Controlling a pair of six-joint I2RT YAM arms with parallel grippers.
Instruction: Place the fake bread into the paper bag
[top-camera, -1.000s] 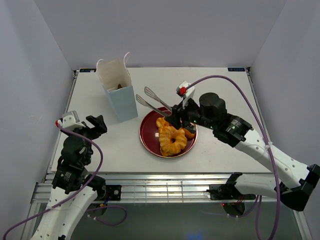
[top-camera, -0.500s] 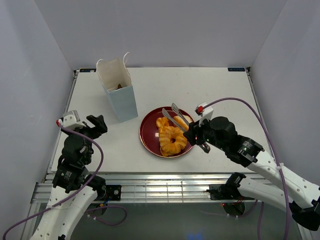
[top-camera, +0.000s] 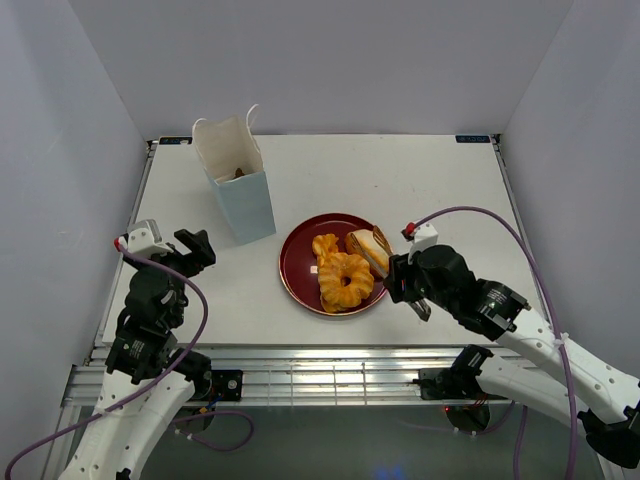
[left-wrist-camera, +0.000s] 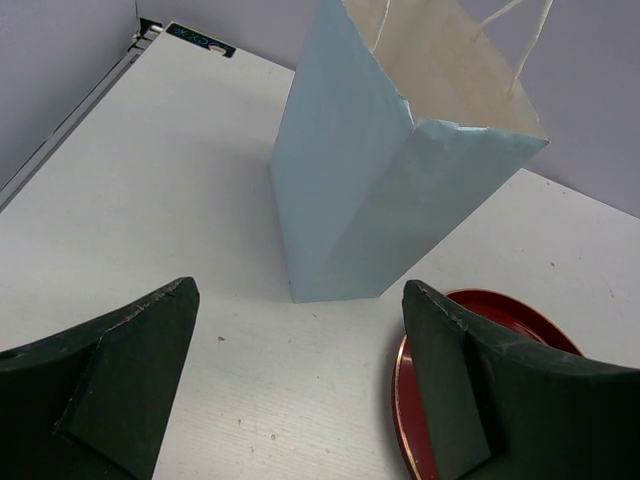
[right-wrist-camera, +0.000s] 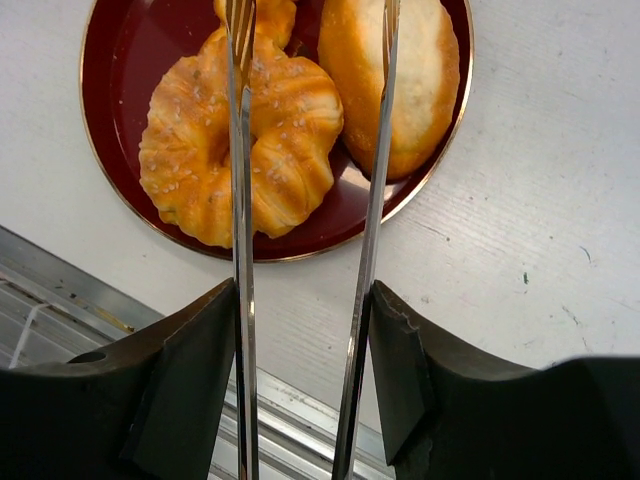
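Three pieces of golden fake bread lie on the dark red plate (top-camera: 291, 262): a twisted ring (top-camera: 345, 281), an oval bun (top-camera: 370, 246) and a small piece (top-camera: 325, 244). My right gripper (top-camera: 404, 284) is shut on silver tongs (right-wrist-camera: 372, 200). The tongs' two arms reach over the plate's near right side, one above the twisted ring (right-wrist-camera: 290, 150), the other above the bun (right-wrist-camera: 425, 80). They grip nothing. The pale blue paper bag (top-camera: 243, 198) stands upright left of the plate, with a dark piece (top-camera: 238, 174) inside. My left gripper (left-wrist-camera: 300, 390) is open and faces the paper bag (left-wrist-camera: 370, 200).
The plate's rim (left-wrist-camera: 500, 312) shows beside my left gripper's right finger. The table's metal front rail (right-wrist-camera: 60, 310) runs just below the plate (right-wrist-camera: 120, 60). White walls close in the table on three sides.
My right arm has drawn back from the bag side toward the near right. The tongs now point over the bun and twisted ring, their arms slightly wider. The left arm has not moved.
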